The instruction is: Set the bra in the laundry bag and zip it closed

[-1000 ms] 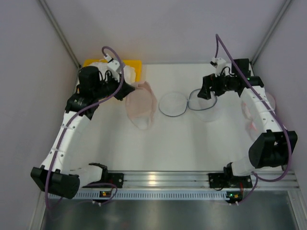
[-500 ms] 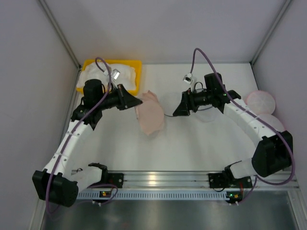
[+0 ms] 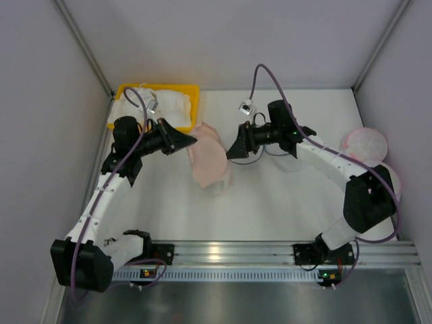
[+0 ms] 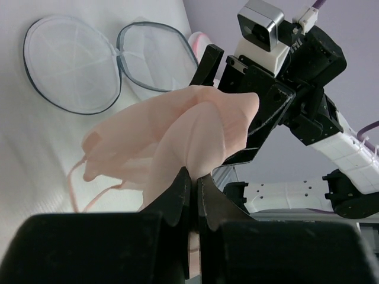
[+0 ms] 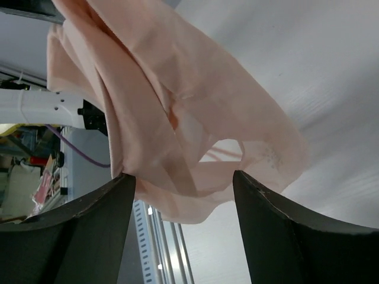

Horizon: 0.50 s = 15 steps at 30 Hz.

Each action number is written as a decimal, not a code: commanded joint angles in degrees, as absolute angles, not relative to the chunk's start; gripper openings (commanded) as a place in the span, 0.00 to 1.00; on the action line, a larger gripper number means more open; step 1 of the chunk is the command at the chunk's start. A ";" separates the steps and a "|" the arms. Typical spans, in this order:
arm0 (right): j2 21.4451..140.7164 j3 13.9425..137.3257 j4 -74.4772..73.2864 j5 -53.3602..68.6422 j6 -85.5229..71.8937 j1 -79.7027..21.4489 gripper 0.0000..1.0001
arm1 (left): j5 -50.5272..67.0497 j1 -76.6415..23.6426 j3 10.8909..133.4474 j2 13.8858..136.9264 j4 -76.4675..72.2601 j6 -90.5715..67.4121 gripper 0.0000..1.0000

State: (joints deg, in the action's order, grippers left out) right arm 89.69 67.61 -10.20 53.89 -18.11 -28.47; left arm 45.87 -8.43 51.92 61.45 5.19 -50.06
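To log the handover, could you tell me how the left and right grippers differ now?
The left gripper is shut on the bra; the right gripper stands open, jaws either side of the hanging fabric. The left gripper points rightward, the right gripper leftward. Both are at the bra.

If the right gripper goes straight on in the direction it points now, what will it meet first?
Most likely the bra, hanging from the shut left gripper: its fabric lies just ahead of the open right gripper. Depth is hard to judge.
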 commanded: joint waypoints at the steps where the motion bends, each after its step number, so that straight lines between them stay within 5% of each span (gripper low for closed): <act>1: 88.77 67.59 -2.38 56.86 -20.74 -30.84 0.67 | 47.99 -7.74 50.37 61.70 0.09 -52.55 0.00; 9: 87.37 68.20 -8.24 52.15 -16.02 -31.20 0.71 | 49.83 -5.63 48.16 61.96 -5.10 -56.34 0.00; 15: 85.17 65.92 -9.41 50.26 -13.97 -22.60 0.72 | 51.24 -5.01 49.48 62.23 -5.27 -54.94 0.00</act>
State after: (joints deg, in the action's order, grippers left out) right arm 88.92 66.26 -10.17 51.46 -16.10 -26.74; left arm 49.12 -5.28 48.21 62.41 -0.49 -54.72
